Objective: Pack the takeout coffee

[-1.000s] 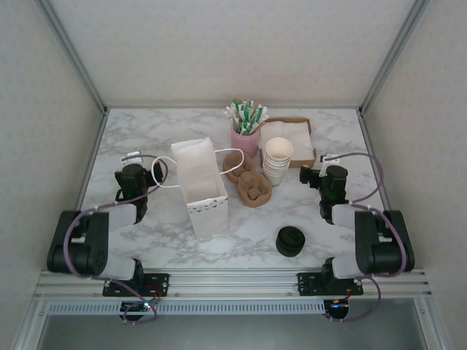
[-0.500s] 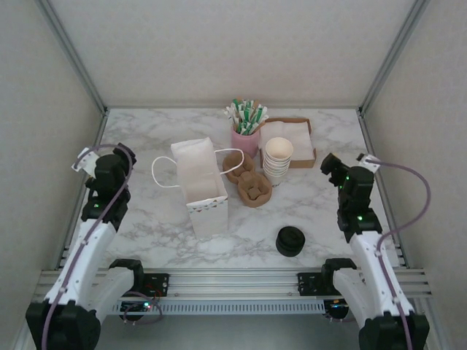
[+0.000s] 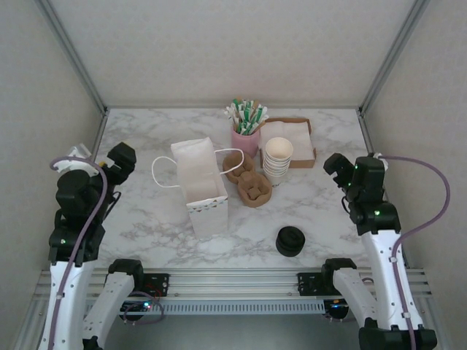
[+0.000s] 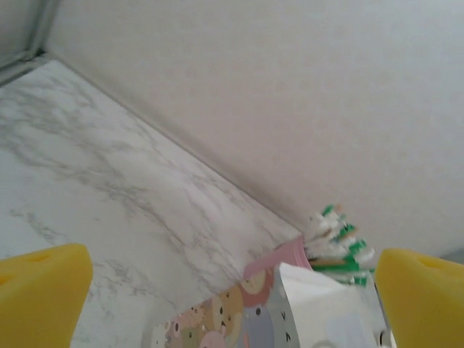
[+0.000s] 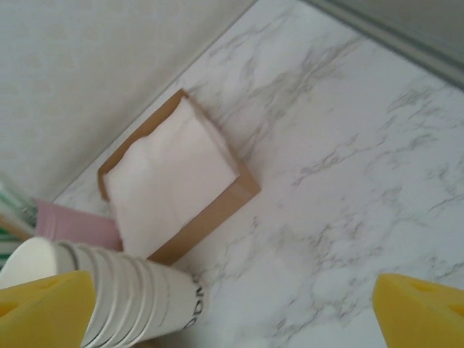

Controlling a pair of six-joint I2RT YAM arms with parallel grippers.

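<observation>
Bearing the takeout coffee point(image 3: 255, 191), a grey-veined marble tabletop point(image 3: 321, 211) meets pale walls point(image 3: 233, 51)

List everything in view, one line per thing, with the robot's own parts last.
paper bag: one, white with loop handles, standing open left of centre
cup carrier: one, brown moulded pulp, just right of the bag
paper cups: one stack, cream, right of the carrier
pink cup: one, pink, behind the carrier
sticks: a bunch, green and white, standing in the pink cup
tray: one, brown, back right
napkins: one pile, white, in the tray
lids: one stack, black, round, near the front edge
table: one, white marble
left hand: one, black with yellow pads, open, at the table's left side
right hand: one, black with yellow pads, open, at the table's right side
</observation>
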